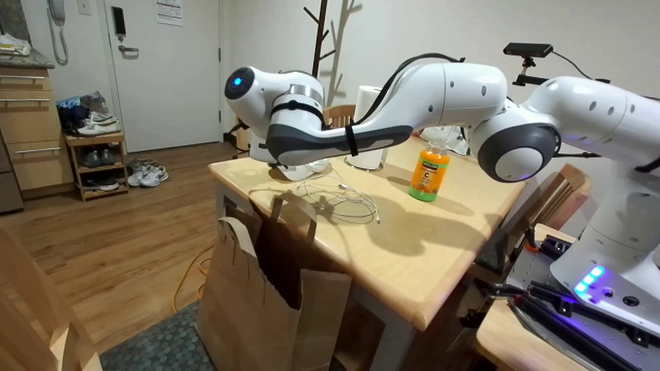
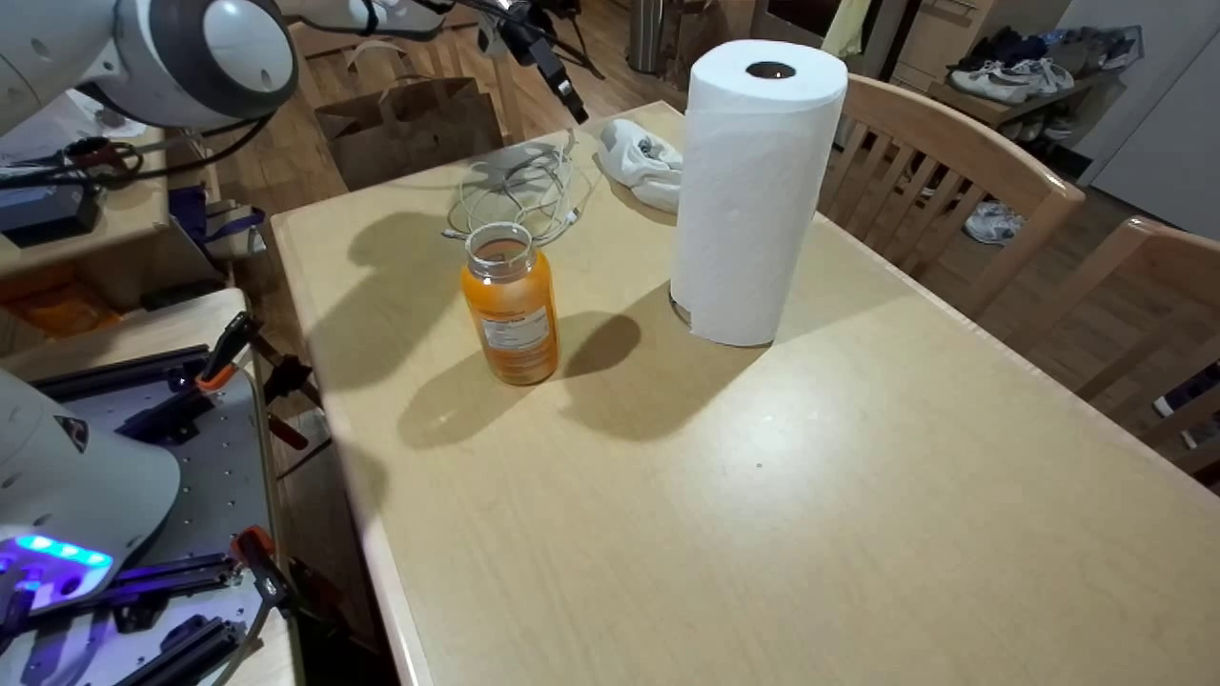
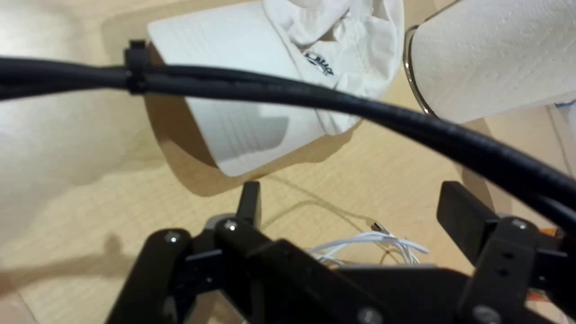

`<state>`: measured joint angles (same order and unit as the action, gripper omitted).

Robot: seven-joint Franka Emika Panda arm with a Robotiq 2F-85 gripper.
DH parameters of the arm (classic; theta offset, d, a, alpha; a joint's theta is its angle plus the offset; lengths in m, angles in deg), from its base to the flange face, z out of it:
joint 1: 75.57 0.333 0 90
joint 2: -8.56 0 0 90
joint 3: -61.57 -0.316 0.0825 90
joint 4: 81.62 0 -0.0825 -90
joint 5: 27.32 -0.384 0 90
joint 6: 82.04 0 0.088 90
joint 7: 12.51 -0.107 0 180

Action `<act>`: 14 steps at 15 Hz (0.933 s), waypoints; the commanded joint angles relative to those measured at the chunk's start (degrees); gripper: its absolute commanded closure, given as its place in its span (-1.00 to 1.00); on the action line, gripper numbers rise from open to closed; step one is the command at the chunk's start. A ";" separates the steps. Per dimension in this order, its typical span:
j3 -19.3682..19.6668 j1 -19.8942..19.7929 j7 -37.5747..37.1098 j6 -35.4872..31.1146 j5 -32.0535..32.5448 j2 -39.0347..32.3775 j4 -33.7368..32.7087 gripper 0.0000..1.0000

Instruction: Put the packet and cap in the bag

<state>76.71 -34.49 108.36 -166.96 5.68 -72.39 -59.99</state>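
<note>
Near the wide-spread, unladen pincer [image 3: 353,202], the cap [image 3: 265,51] on the desk [image 2: 762,534] is yet to be bagged, while the packet is not seen, perhaps already inside the bag [image 1: 252,304] standing lower.

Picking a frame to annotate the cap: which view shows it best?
The wrist view: the cap appears largest there, brim and dark logo visible, though a black cable crosses it and the frame crops it. Both exterior views show it smaller and partly hidden, by the arm or the paper-towel roll.
</note>
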 commanded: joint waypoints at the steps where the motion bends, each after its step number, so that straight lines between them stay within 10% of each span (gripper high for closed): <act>1: -1.17 0.09 5.95 -2.03 -0.24 -1.24 -1.94 -1.00; 14: 2.32 1.36 7.54 -11.64 4.75 -3.11 1.62 -1.00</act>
<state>77.37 -33.50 114.59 -176.74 7.52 -75.53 -60.00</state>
